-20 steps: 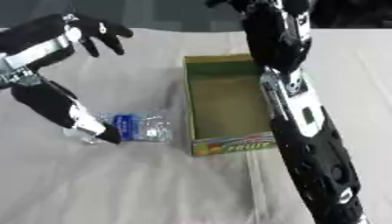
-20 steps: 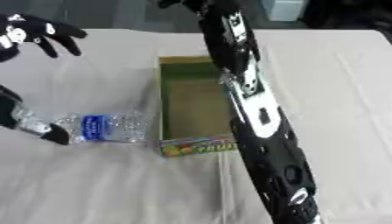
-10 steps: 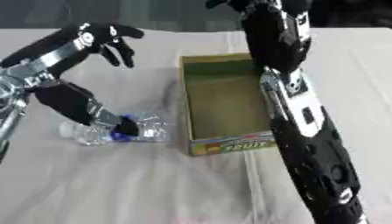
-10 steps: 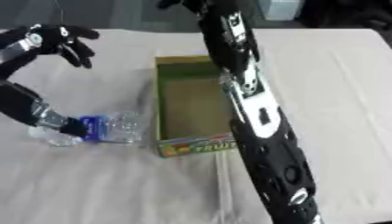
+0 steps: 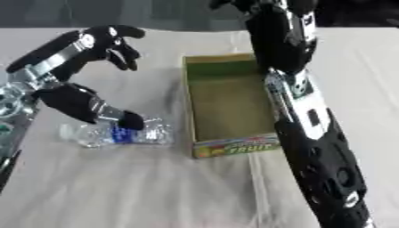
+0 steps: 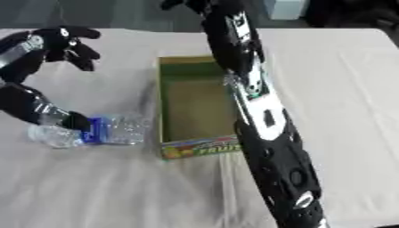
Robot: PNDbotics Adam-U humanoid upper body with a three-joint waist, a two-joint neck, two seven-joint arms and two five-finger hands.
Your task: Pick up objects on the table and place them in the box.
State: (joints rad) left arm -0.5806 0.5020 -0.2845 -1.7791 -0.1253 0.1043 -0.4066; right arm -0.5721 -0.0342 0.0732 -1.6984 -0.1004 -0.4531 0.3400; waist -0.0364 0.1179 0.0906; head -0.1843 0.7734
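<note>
A clear plastic bottle [image 5: 117, 134] with a blue label lies on its side on the white cloth, left of the box. The open cardboard box [image 5: 234, 147], green inside with a fruit label on its near wall, holds nothing that I can see. My left hand [image 5: 99, 42] is spread wide open above the bottle, with its thumb [image 5: 93, 108] reaching down so the tip hovers above the bottle's upper side. My right arm [image 5: 304, 116] runs from the lower right along the box's right wall. Only dark fingers of my right hand [image 6: 181, 3] show at the top edge.
White cloth [image 5: 140, 191] covers the table in front of the bottle and box and on the far right [image 6: 343, 89]. The table's far edge meets a dark floor at the top.
My left hand has swung in from the left, its fingers now further right and its thumb tip above the bottle. The bottle has not moved. The right arm has not moved.
</note>
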